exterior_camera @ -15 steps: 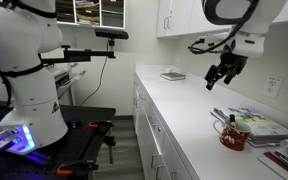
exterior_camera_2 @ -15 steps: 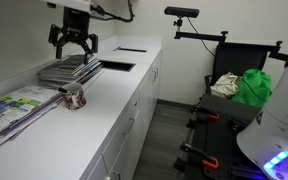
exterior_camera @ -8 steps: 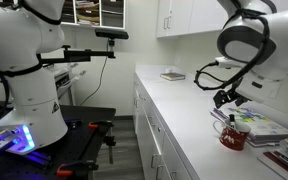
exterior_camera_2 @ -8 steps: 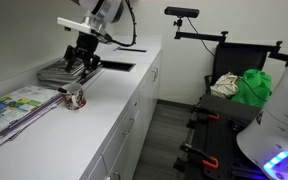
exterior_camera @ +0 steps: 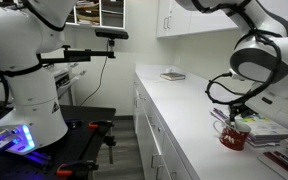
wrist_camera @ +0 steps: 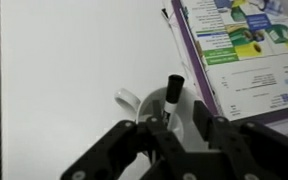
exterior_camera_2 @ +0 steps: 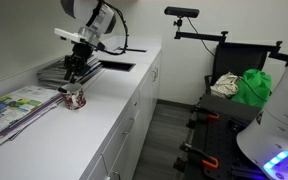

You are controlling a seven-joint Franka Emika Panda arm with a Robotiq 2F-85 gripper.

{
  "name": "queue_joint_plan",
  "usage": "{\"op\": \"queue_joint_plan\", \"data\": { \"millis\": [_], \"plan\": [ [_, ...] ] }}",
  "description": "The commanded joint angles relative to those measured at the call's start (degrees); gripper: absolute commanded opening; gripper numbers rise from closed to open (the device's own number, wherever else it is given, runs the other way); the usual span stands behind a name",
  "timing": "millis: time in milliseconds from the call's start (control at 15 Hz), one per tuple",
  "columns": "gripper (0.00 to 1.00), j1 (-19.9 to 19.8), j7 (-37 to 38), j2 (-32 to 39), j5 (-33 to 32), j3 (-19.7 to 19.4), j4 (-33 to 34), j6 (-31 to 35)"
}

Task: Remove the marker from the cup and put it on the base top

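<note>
One marker (wrist_camera: 172,88) standing in the cup (exterior_camera: 232,137)

White table (exterior_camera: 184,105) carries everything. Magazines (wrist_camera: 239,50) lie just beside the cup. Directly above the cup hangs the hand (exterior_camera: 239,112), fingers spread apart and gripping nothing. Inside the cup stands the marker, its dark cap poking above the rim.

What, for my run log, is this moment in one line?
phase: reach | gripper: open, above cup | marker: in cup | base top: marker not yet placed
</note>
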Motion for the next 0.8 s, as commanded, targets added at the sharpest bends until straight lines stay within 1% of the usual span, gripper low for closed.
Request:
{"op": "queue_joint_plan", "data": {
  "millis": [0,67,133,533,600,733],
  "plan": [
    [0.48,0.0,2.5,3.6,-0.1,-0.4,5.0,-1.6],
    [0.45,0.0,3.0,4.5,-0.3,-0.4,5.9,-1.9],
    [0.47,0.0,3.4,5.1,-0.5,-0.4,6.6,-2.2],
    [0.4,0.0,6.1,7.8,-1.1,-0.2,9.3,-3.4],
    [0.4,-0.1,6.4,8.1,-1.2,-0.1,9.7,-3.8],
    [0.44,-0.2,6.8,9.0,-1.3,0.2,10.7,-5.2]
  ]
}}
